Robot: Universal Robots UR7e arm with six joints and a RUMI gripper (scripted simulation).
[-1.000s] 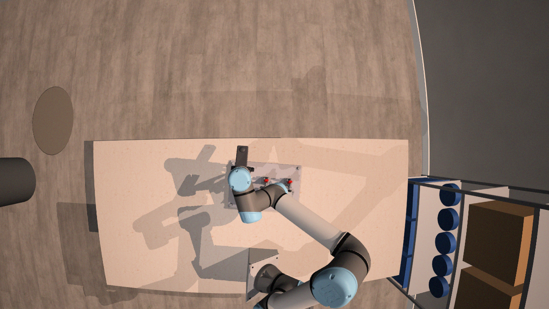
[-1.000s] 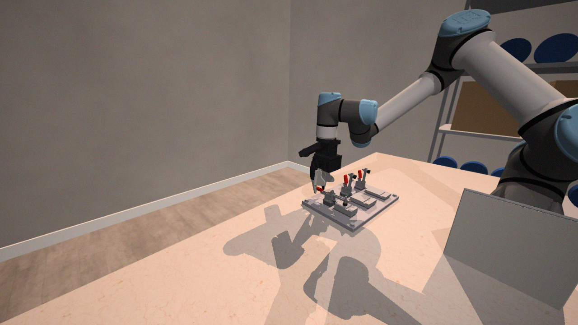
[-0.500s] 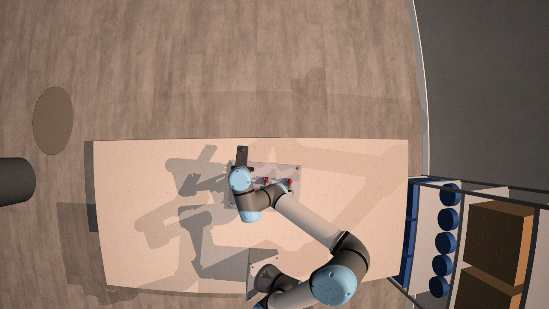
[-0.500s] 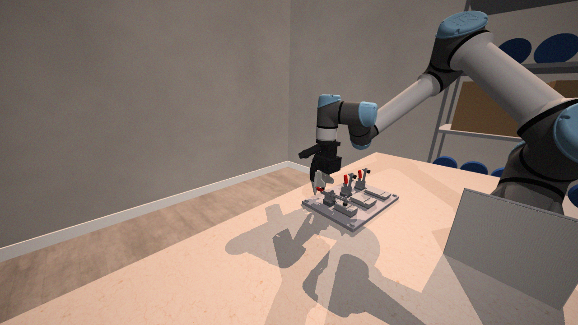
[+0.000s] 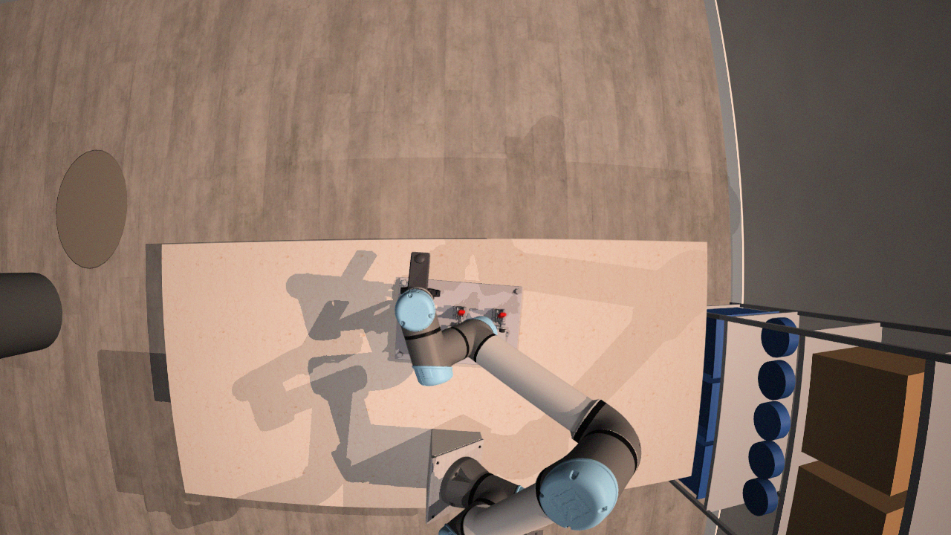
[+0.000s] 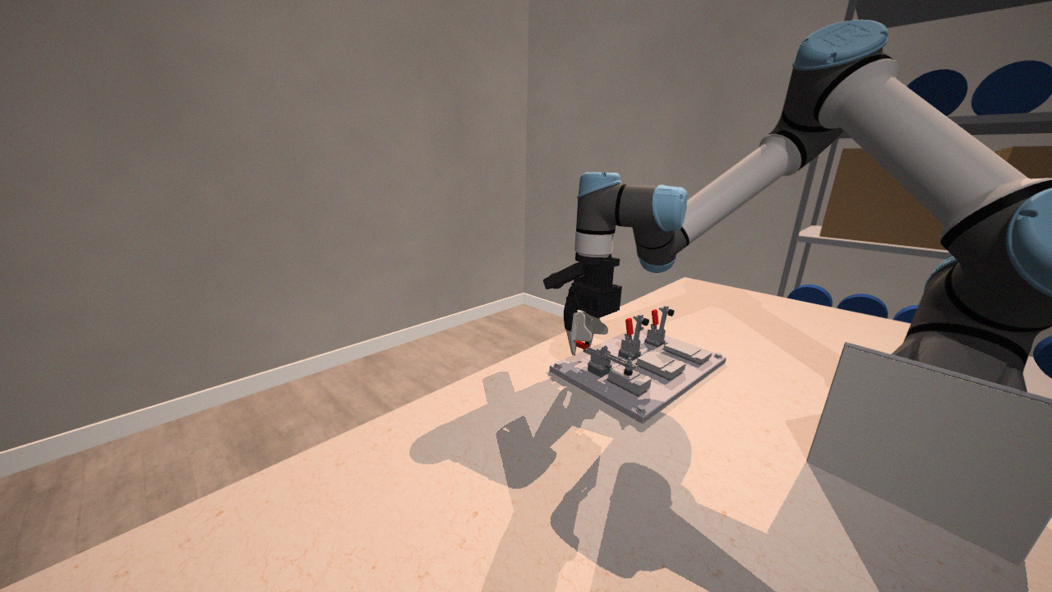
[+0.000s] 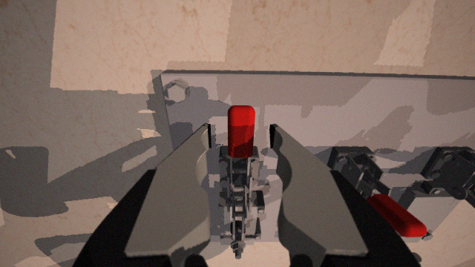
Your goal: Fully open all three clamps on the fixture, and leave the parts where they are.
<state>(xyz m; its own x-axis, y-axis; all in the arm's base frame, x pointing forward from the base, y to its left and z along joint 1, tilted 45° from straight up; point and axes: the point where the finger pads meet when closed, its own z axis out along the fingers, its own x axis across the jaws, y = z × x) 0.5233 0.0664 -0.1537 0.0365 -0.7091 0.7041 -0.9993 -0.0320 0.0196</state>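
1. Closest in the exterior view: near toggle clamp (image 6: 599, 360) (image 7: 239, 185) still needs doing, I reckon. Its bar lies low, reaching over the nearest part (image 6: 629, 380), and its red handle (image 6: 582, 344) (image 7: 241, 130) is down.
2. The gripper (image 5: 435, 293) (image 6: 584, 343) (image 7: 240, 125) is right at that handle. Jaws are partly spread, one on each side of the red grip, with daylight on both sides in the wrist view, so nothing's pinched. Handle looks nicely centred between them; can't tell if they're deep enough for a solid bite.
3. Next one back, middle toggle clamp (image 5: 460, 313) (image 6: 630, 344) (image 7: 356, 165): bar's up, red grip's up, looks open. It's off to one side of the jaws.
4. Furthest, far toggle clamp (image 5: 501, 318) (image 6: 657, 335) (image 7: 450, 167): same deal, bar raised, well clear of the jaws. So I'd call it two down, one to go, though I can't swear either is at full travel.
5. All three sit on the fixture plate (image 5: 478, 290) (image 6: 632, 409) (image 7: 297, 89), which lies flat on the surface (image 5: 598, 345) (image 6: 294, 478) (image 7: 130, 22).
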